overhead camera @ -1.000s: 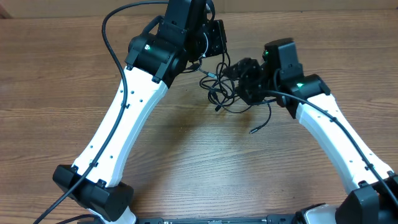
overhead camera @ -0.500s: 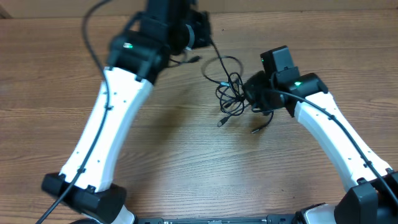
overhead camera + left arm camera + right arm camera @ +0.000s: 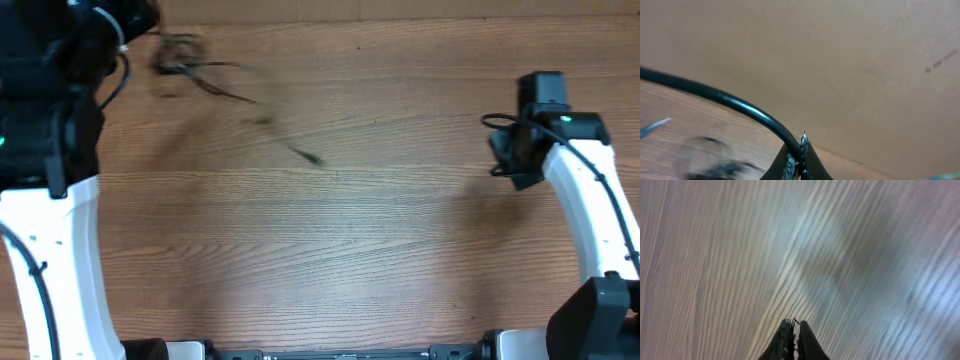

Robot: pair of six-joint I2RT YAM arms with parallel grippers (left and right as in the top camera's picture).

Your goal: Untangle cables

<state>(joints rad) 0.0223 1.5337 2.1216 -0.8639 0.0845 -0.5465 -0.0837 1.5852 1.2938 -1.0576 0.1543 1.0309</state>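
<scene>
Arms [image 3: 55,240] far apart, blurred cables [image 3: 178,55] in closed left tool [image 3: 801,149].

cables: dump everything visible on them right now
The cables show as thin, dark, flexible cords, motion-blurred, bunched at the far left of the wooden table. One strand trails down and to the right, ending in a small plug. In the left wrist view a glossy black cord runs into the shut left gripper, which pinches it. The bunch hangs clear of the wood. The right gripper is shut, empty and well clear.
</scene>
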